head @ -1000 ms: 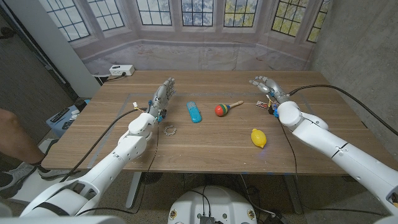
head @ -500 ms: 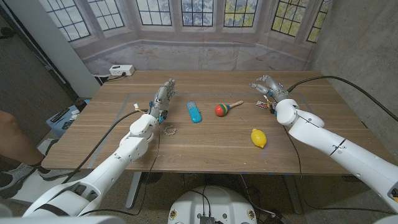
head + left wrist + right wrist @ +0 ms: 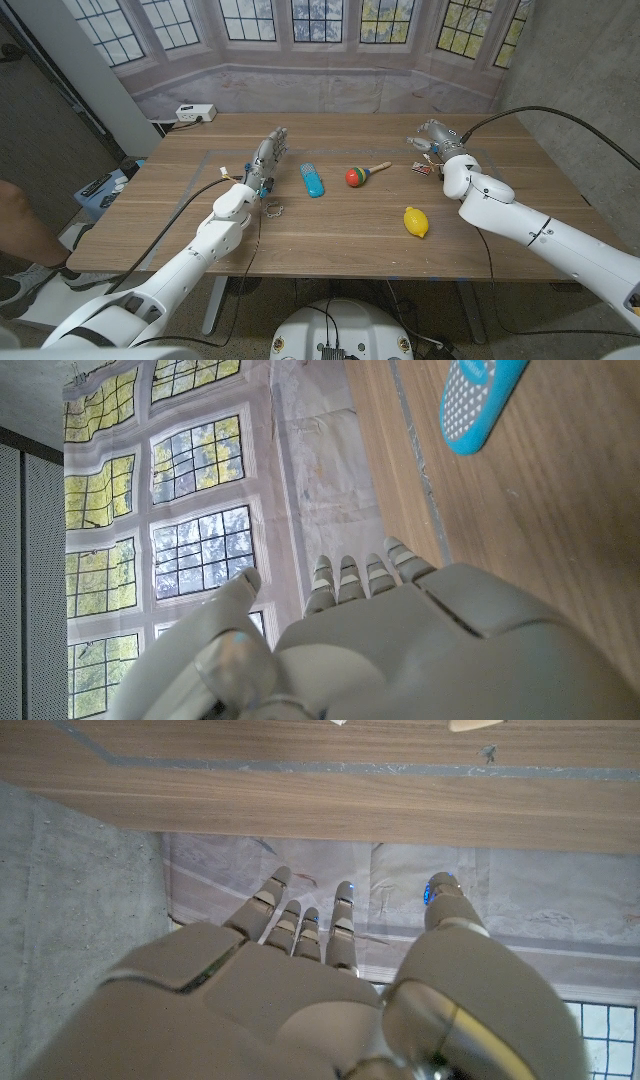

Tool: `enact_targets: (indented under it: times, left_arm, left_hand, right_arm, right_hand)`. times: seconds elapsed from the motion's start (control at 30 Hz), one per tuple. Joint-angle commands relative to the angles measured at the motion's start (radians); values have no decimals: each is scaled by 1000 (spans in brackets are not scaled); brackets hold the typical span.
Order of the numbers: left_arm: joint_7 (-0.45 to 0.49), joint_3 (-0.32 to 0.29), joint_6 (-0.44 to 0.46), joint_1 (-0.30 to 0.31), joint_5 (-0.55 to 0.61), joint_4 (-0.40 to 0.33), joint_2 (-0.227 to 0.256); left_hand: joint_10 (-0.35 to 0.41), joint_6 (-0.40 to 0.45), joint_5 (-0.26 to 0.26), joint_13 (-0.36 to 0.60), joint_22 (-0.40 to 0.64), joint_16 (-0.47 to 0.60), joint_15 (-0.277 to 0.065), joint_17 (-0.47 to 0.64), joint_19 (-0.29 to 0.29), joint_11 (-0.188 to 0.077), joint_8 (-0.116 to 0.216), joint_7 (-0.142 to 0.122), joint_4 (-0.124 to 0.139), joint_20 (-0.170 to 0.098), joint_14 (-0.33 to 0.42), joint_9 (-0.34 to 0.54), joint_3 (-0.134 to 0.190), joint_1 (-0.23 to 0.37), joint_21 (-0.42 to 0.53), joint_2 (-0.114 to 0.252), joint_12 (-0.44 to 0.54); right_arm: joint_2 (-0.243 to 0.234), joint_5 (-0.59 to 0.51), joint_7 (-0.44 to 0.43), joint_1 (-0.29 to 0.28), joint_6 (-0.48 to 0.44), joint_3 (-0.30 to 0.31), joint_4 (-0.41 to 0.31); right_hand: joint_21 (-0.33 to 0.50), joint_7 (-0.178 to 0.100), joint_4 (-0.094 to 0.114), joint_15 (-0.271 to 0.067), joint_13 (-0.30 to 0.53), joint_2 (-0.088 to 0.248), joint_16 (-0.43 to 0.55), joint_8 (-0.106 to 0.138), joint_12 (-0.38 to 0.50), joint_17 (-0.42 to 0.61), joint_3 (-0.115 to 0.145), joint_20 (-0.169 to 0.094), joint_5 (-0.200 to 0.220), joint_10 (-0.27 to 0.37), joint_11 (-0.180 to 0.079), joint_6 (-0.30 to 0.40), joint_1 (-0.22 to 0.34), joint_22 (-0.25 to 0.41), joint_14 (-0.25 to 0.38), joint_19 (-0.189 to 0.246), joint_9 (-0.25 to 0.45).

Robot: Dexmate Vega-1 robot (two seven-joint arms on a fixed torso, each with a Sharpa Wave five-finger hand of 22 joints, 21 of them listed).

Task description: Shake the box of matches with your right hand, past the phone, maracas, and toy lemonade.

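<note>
**Right hand hovering over the matchbox, grasp yet to be made**

Wooden table (image 3: pixel 340 225) under a bay-window backdrop, and the action is at its far right. The box of matches (image 3: pixel 421 168) lies flat on the wood, a small reddish slip just beside the wrist of the right hand (image 3: pixel 437 137). That hand hangs above and slightly beyond it, fingers apart and gently curved, nothing in them; the wrist camera shows them reaching out past the table's edge. So the hand looks too far forward for a grasp, I'd say: it needs to draw back toward the robot and drop, thumb on one long side, fingers on the other. The box is thin, so a light pinch should do; pressing down risks sliding it. Lift well clear before shaking.

Further out along the row: the toy lemonade (image 3: pixel 416 221) nearer the robot, the maracas (image 3: pixel 360 176) at centre, the phone (image 3: pixel 313 180) beyond. Over there the left hand (image 3: pixel 266 155) stands on edge, fingers straight, holding nothing.
</note>
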Motion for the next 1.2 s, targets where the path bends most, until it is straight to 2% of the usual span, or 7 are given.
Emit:
enact_targets:
  times: [0.03, 0.2, 0.47, 0.67, 0.93, 1.2]
  left_arm:
    - [-10, 10, 13, -9, 2, 8, -5]
    - [-5, 9, 13, -8, 2, 6, -6]
    - [-1, 8, 15, -1, -1, 0, -6]
    - [6, 8, 20, 3, 1, -6, -4]
    - [13, 12, 27, 5, 6, -15, -4]
    - [20, 18, 37, 8, 11, -24, -3]
  left_hand:
    - [1, 15, -3, 6, 5, 0, 7, 5, 6, 5, 8, 3, 2, 2, 9, 6, 8, 8, 5, 1, 0]
    - [1, 18, -3, 6, 5, -1, 6, 5, 7, 5, 8, 3, 2, 1, 9, 6, 9, 7, 5, 1, 0]
    - [-2, 19, -4, 6, 5, -2, 11, 5, 6, 7, 6, 2, 1, 3, 7, 6, 12, 5, 4, 0, -2]
    - [-2, 19, -4, 6, 5, -3, 12, 5, 6, 8, 5, 1, 1, 4, 7, 6, 14, 4, 3, 0, -3]
    - [0, 21, -5, 6, 5, -3, 11, 5, 6, 7, 4, 0, 0, 4, 7, 7, 16, 3, 3, -1, -3]
    - [-1, 20, -5, 7, 5, -3, 12, 5, 7, 7, 3, 0, -1, 5, 7, 7, 18, 1, 3, -2, -4]
  right_arm:
    - [-25, -119, 124, 70, -81, -85, -1]
    - [-27, -150, 198, 103, -94, -118, 13]
    - [-44, -204, 323, 152, -91, -166, 41]
    - [-52, -242, 364, 158, -89, -177, 51]
    - [-57, -269, 401, 153, -66, -170, 74]
    - [-58, -283, 430, 148, -40, -161, 103]
  right_hand:
    - [4, 0, -5, 0, 3, -7, 7, 8, 4, 3, 5, 2, 11, 3, 4, 17, 22, 2, 8, 11, 2]
    - [3, -6, -6, 2, 3, -22, 6, 11, 2, 3, 7, 2, 16, -2, 4, 28, 41, 1, 7, 13, 2]
    - [0, 9, -3, 10, 2, -57, 2, 4, -2, 3, 3, 5, 21, -15, 22, 21, 68, 2, -1, 12, 2]
    - [-1, 11, -1, 12, 2, -70, 2, 7, -1, 3, 2, 9, 23, -16, 24, 33, 77, 2, -3, 11, 3]
    - [0, 32, 3, 13, 2, -89, 4, 6, 2, 3, -2, 13, 25, -11, 20, 41, 87, 2, 0, 14, 3]
    - [0, 53, 4, 19, 2, -102, 4, 5, 6, 4, -2, 15, 27, -1, 31, 47, 100, 3, 0, 16, 4]
